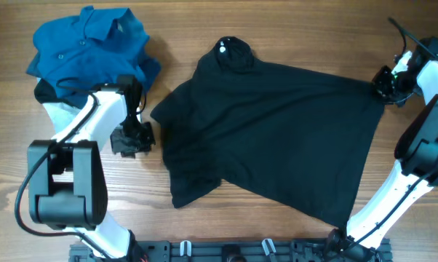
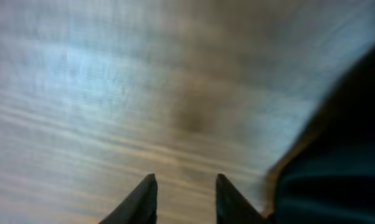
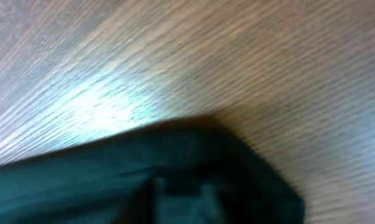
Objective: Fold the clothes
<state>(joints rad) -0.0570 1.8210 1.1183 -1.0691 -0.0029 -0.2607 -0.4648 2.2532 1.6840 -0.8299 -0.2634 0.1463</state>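
Hovering over bare table (image 1: 204, 225) — left gripper (image 2: 186, 182), parted, beside black shirt (image 1: 277, 124) edge.

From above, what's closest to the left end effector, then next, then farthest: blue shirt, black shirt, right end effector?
1. Black shirt, just right of the left end effector.
2. Blue shirt, farther back on the left.
3. Right end effector, far off on the right.

Right hand (image 3: 181, 191) blurred, grip unclear
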